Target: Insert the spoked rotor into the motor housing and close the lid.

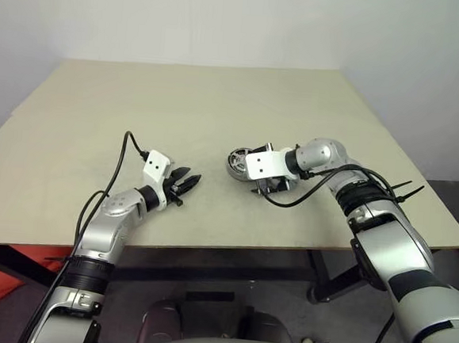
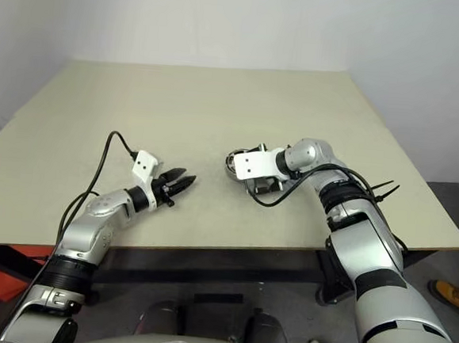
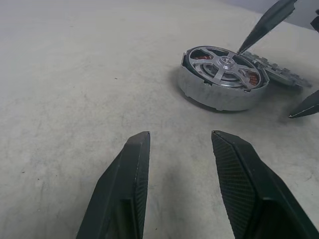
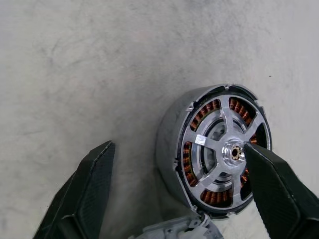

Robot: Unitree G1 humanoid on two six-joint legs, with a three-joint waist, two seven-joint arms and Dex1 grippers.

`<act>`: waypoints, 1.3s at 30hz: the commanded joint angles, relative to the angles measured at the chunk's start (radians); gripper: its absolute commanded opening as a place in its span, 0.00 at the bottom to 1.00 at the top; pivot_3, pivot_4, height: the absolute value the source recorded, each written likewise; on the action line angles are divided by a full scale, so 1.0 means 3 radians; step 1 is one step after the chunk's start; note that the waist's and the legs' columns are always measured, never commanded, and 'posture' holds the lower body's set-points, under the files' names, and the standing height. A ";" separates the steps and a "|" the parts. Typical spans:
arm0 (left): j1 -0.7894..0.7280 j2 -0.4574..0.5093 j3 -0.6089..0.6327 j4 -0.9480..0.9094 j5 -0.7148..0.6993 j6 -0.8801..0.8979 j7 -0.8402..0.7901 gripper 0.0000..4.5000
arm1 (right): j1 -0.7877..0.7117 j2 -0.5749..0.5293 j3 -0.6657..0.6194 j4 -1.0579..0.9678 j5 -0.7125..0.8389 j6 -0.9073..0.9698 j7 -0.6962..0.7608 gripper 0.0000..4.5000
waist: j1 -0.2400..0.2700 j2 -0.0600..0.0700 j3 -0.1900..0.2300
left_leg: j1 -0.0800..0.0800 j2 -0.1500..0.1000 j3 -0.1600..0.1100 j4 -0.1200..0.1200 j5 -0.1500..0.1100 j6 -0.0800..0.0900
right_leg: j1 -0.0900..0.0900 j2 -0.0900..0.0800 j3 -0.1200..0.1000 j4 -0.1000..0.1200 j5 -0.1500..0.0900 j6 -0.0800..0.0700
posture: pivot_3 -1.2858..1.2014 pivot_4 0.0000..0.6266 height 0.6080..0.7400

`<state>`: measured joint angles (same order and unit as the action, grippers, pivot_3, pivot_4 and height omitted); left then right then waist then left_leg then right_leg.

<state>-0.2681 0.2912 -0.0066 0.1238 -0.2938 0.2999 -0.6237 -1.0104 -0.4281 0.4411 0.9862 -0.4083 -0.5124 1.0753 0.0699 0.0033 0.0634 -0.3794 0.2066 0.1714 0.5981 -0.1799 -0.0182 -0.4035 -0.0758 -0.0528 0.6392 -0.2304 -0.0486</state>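
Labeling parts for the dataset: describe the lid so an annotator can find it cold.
On the beige table, find the round motor housing with the silver spoked rotor seated in it, under the right end effector. The lid lies flat against the housing's far side from the left end effector: a thin grey disc with a notched rim, no copper or spokes.

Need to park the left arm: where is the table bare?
Bare: the table beyond and left of the left gripper, to the far edge. Crowded: around the motor housing, where the lid and the open right gripper sit.
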 commanded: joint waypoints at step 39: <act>0.0017 -0.0018 0.0033 -0.0132 -0.0005 -0.0045 0.0044 0.46 | -0.0489 0.0151 0.0042 0.0638 -0.0118 -0.0008 0.0123 0.65 | -0.0001 0.0001 0.0000 | -0.0001 0.0001 0.0000 0.0000 0.0000 0.0000 | -0.0001 0.0000 0.0000 0.0000 0.0000 0.0000 | 0.52 0.00 1.00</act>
<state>-0.2592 0.2863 -0.0066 0.1225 -0.2918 0.3004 -0.6152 -1.1222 -0.3861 0.4567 1.1750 -0.4462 -0.5176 1.1151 0.0695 0.0035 0.0635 -0.3795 0.2068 0.1714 0.5981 -0.1799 -0.0181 -0.4038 -0.0758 -0.0528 0.6392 -0.2305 -0.0487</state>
